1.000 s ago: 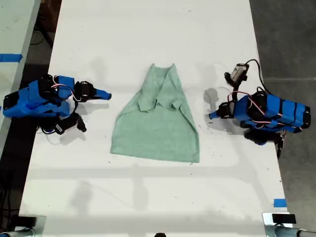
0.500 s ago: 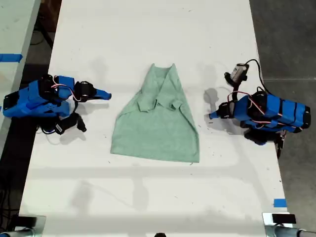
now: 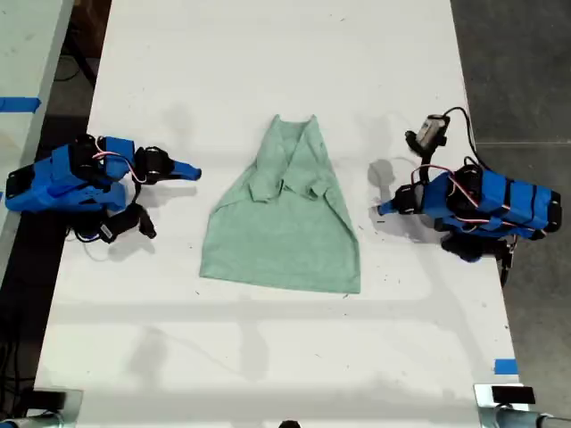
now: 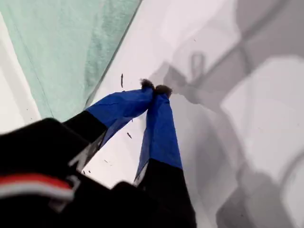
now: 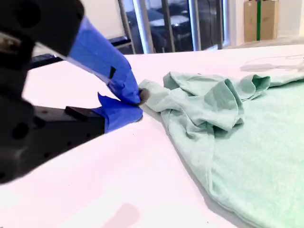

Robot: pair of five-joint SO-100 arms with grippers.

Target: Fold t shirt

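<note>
Blue end effector on the exterior view's left first: that's my second gripper [image 3: 192, 169], lying low over the white counter [image 3: 268, 53] with its arm stretched out flat and pointing in at the shirt. Jaws are pressed together with nothing between them. It sits near the shirt's edge but clear of it. The second wrist view makes the tip look like it's brushing the cloth, but I'd put that down to the angle.

Middle of the counter: the t shirt [image 3: 281, 232], pale mint, lying flat. Both sleeves look tucked in over the chest, so it's narrow at the collar end and flares out to the hem. I'd say the sleeve step is done and the lengthwise fold is what's left.

Over on the exterior view's right, my first gripper [image 3: 382, 210] mirrors the other: arm low, tip aimed at the shirt's slanted edge, jaws closed on nothing, just beside the fabric.

Next move, my guess: both need to open, pinch the two hem corners, then carry them together toward the collar so it doesn't skew.
</note>
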